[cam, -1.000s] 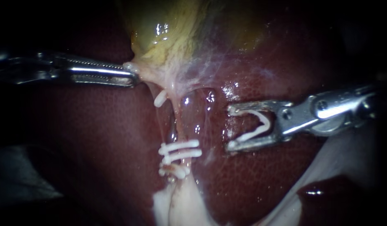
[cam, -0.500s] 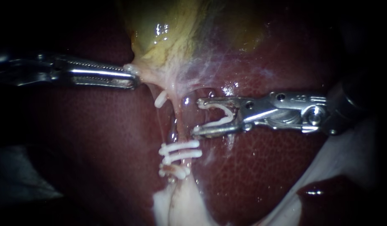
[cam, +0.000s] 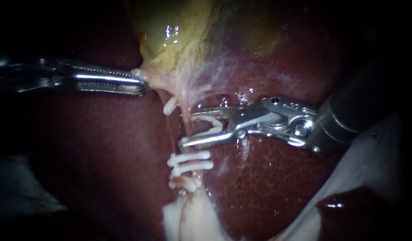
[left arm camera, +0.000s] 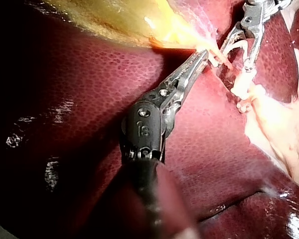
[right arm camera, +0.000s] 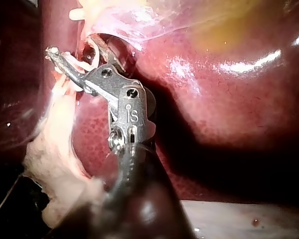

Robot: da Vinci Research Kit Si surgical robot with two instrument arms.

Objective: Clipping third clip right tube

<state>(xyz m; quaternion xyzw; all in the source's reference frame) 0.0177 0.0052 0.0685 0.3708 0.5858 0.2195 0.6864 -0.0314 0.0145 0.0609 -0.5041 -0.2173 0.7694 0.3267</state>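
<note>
R instrument (cam: 186,130) jaws wide apart w/ open clip (cam: 213,126) seated between them, moved left; now astride tube (cam: 188,148). L instrument (cam: 141,85) unmoved, clamping gallbladder (cam: 170,44).

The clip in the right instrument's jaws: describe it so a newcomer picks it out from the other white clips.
From the yellow gallbladder, follow the pale tube down to the right instrument, whose jaws straddle it. The open clip is the white V between those jaws. Unlike the closed clips lying flat across the tube below, it is spread wide and held in metal.
</note>
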